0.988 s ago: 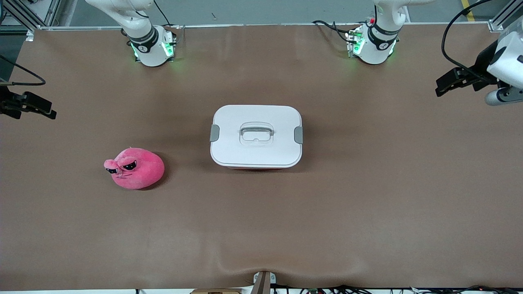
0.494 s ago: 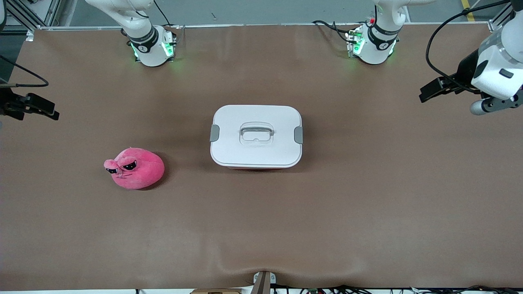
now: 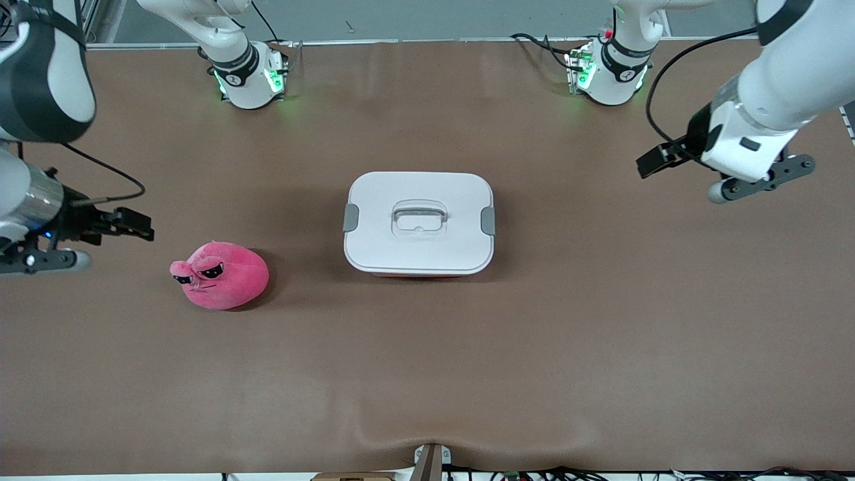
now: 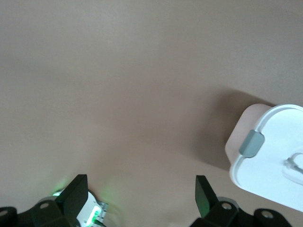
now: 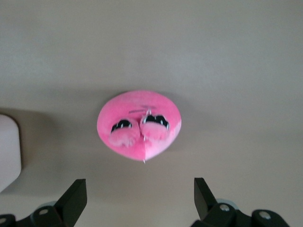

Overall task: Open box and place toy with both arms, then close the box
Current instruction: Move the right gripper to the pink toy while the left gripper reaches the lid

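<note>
The box (image 3: 419,224) stands in the middle of the table, its white lid on, a grey clip (image 3: 351,218) at each short end and a clear handle (image 3: 418,217) sunk in the centre. The pink toy (image 3: 220,275) lies on the table toward the right arm's end, slightly nearer the front camera than the box. My right gripper (image 3: 127,226) hangs open and empty over bare table beside the toy; the right wrist view shows the toy (image 5: 139,125) ahead of its open jaws (image 5: 138,198). My left gripper (image 3: 658,160) hangs open and empty over bare table toward the left arm's end. Its wrist view catches the box (image 4: 270,156) off to one side of the gripper (image 4: 140,196).
The brown table mat (image 3: 427,374) has a raised wrinkle at its front edge near a small bracket (image 3: 431,457). Both arm bases (image 3: 248,77) (image 3: 611,73) stand with green lights at the table's edge farthest from the front camera.
Both arms have swung in from the table's ends. The right gripper has come closer to the toy, and the left gripper closer to the box. Toy and box have not moved.
</note>
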{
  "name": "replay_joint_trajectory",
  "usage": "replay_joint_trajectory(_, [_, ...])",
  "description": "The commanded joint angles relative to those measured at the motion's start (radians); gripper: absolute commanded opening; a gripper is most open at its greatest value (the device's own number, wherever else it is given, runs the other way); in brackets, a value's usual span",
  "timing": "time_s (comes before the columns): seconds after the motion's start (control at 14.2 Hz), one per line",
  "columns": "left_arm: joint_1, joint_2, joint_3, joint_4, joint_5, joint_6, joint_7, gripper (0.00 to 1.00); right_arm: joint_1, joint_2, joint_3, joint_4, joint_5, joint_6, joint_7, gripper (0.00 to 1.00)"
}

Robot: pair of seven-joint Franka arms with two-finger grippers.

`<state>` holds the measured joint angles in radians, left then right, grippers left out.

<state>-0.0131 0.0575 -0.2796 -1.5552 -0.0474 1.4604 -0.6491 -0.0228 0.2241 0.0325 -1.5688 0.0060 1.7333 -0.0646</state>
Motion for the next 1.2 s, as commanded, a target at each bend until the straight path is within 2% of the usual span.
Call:
replay_joint_trajectory(0.0, [-0.004, 0.019, -0.047, -0.006, 0.003, 0.035, -0.122, 1.0, 0.006, 0.072, 0.0, 0.012, -0.003, 0.063, -0.004, 1.0])
replay_joint_trajectory(0.07, [-0.005, 0.027, -0.065, -0.008, 0.003, 0.044, -0.154, 1.0, 0.02, 0.078, 0.0, 0.006, -0.001, 0.075, -0.004, 1.0])
replay_joint_trajectory(0.21, [-0.005, 0.047, -0.111, -0.012, 0.003, 0.069, -0.271, 1.0, 0.034, 0.089, 0.0, -0.075, -0.005, 0.142, -0.004, 1.0])
replay_joint_trajectory(0.49, [-0.014, 0.059, -0.2, -0.066, 0.004, 0.197, -0.573, 1.0, 0.04, 0.078, 0.0, -0.14, -0.005, 0.143, -0.003, 1.0])
replay_joint_trajectory(0.92, [-0.1, 0.103, -0.205, -0.074, 0.024, 0.287, -0.972, 1.0, 0.057, 0.078, 0.0, -0.191, 0.002, 0.144, 0.0, 1.0])
replay_joint_trajectory(1.13, [-0.145, 0.136, -0.205, -0.072, 0.026, 0.371, -1.241, 1.0, 0.07, 0.078, 0.0, -0.204, 0.003, 0.15, 0.009, 0.98])
